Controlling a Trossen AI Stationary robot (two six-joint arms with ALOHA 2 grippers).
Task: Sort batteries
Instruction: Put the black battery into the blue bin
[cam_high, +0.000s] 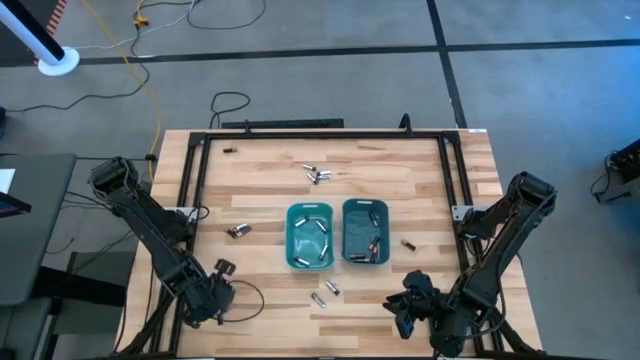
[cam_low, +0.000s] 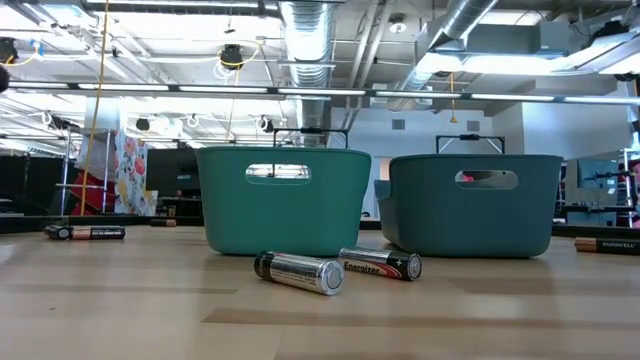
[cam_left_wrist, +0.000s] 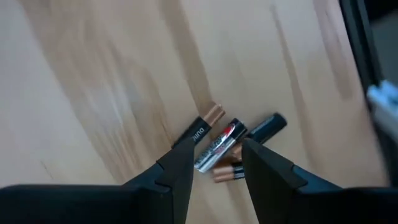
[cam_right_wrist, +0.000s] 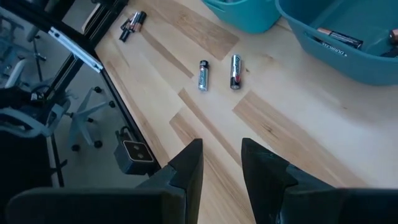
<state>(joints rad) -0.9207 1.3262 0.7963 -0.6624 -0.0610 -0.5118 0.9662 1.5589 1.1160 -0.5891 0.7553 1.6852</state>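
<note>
— Why are we keeping two bins (cam_high: 309, 236) mid-tabletop (cam_high: 260, 180)?

— One per battery type, probably. Cells are sitting in both; others are lying scattered around.

— And our arms?

— Left jaws (cam_left_wrist: 214, 165) are apart, well short of a small cluster (cam_left_wrist: 227, 143). Right jaws (cam_right_wrist: 222, 163), also apart, are facing two loose cells (cam_right_wrist: 219, 73).
</note>
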